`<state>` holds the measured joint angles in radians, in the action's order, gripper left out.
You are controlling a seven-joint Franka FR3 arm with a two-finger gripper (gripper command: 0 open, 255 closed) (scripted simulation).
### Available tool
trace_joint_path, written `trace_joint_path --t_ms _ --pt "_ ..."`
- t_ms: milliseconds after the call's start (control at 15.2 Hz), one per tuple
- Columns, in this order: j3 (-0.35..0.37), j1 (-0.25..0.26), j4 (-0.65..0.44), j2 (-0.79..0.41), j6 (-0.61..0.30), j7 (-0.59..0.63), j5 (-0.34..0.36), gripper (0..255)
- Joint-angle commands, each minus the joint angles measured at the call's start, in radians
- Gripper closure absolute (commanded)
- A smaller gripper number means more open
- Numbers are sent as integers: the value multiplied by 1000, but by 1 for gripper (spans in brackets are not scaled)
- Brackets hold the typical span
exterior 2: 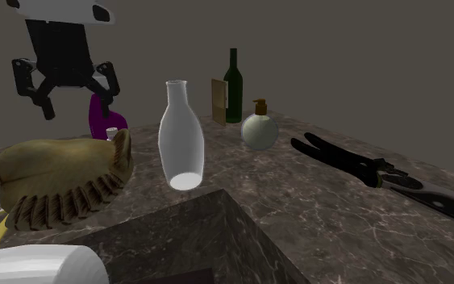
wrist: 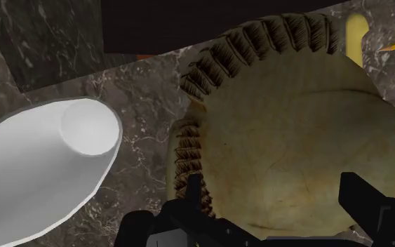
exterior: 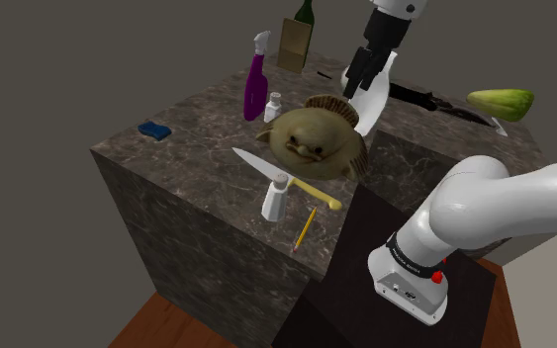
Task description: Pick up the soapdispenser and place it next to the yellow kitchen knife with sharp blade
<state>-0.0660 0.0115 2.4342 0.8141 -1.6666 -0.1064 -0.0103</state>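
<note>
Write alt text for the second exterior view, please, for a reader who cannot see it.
A black gripper hangs open, holding nothing, over a tan fish-shaped object on a dark marbled counter. Also there are a white bottle, a round pale soap dispenser with a brown pump and a dark green bottle; a black two-handled tool like shears lies at the right.

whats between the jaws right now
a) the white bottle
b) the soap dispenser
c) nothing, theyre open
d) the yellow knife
c: in the wrist view the gripper has its jaws standing apart and clasping nothing, above the brown flatfish, while the soap dispenser stands upright on the counter near the green bottle.
</note>
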Motion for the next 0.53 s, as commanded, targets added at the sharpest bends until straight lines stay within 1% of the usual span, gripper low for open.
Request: trace_joint_path --t_ms 0,462 --pt "0 0 0 0 0 0 0 0" --pt "-124 -47 -88 -157 -67 -135 94 0"
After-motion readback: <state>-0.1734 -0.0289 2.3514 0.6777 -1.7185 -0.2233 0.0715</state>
